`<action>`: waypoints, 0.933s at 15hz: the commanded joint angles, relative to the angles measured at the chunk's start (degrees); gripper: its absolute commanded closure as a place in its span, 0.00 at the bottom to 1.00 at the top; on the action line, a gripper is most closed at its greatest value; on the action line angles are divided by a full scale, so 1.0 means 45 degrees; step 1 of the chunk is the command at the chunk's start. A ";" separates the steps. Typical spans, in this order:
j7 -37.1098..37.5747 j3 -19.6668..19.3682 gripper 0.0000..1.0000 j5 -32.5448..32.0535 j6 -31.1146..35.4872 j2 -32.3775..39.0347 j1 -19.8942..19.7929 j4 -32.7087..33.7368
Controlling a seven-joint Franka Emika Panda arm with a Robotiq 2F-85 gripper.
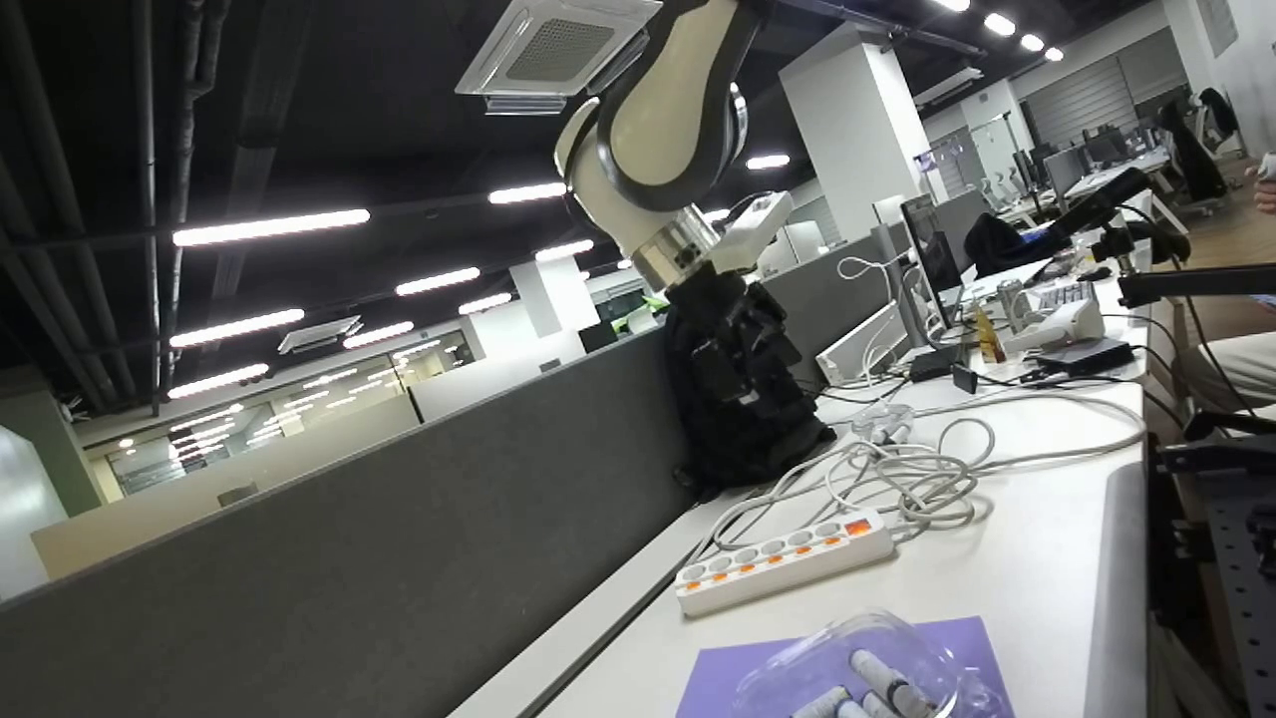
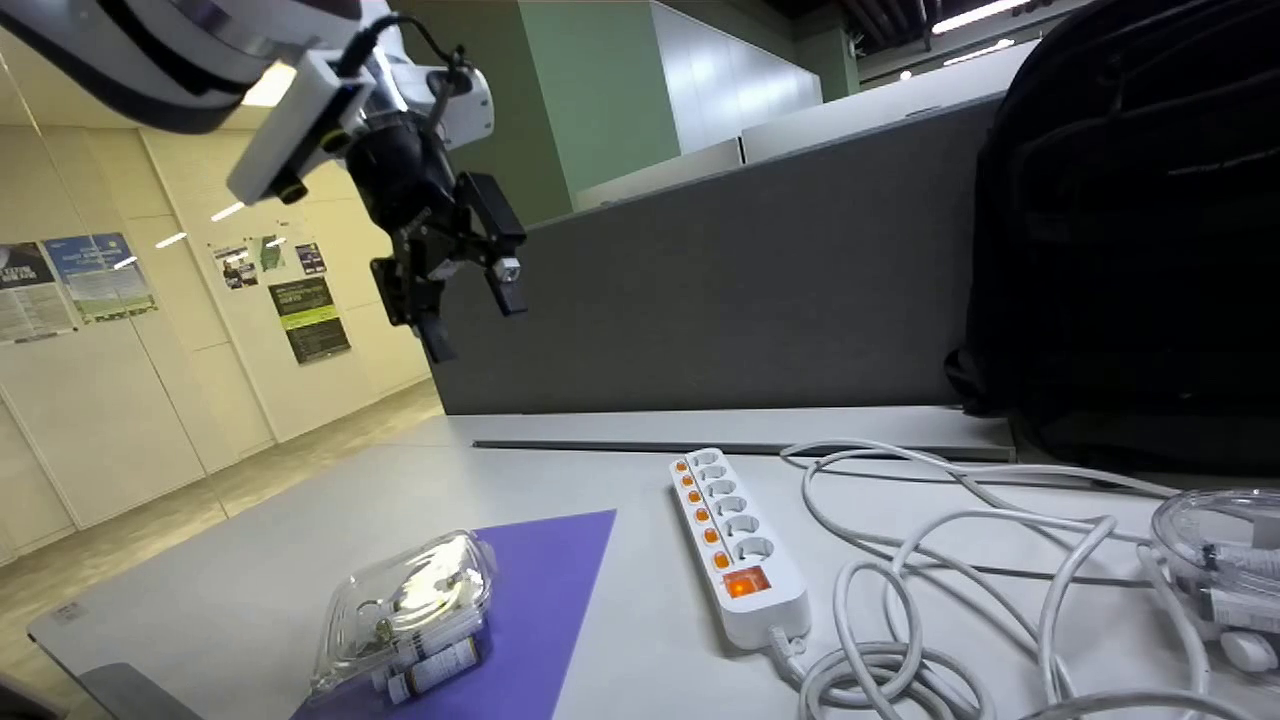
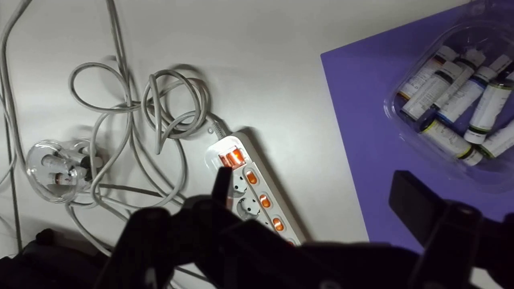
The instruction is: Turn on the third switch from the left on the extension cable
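The extension cable, a long off-white power strip, lies on the white table in both exterior views (image 1: 797, 576) (image 2: 738, 535). It has a row of sockets, a row of small orange switches and one larger orange-red switch at its cord end. In the wrist view, the strip (image 3: 257, 190) shows its cord end and several small switches; the rest is hidden behind the gripper. My gripper (image 2: 476, 325) is open and empty, well above the table. In the wrist view, the gripper (image 3: 313, 178) has one finger overlapping the strip and the other over the purple sheet.
A tangle of white-grey cord (image 1: 917, 479) lies by the strip's cord end. A clear box of small bottles (image 2: 405, 615) sits on a purple sheet (image 2: 560, 580). A clear cup with bottles (image 3: 52, 170) lies among the cords. A black backpack (image 2: 1130, 250) leans on the grey partition (image 2: 720, 310).
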 commanded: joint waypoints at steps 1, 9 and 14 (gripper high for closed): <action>0.0612 -0.0359 0.00 -0.0645 -0.0752 0.2617 0.0469 0.2053; 0.0740 -0.1709 0.69 -0.0098 0.1027 0.6238 0.1104 0.4739; 0.1087 -0.2504 0.99 0.1154 0.2096 0.7414 0.0996 0.5580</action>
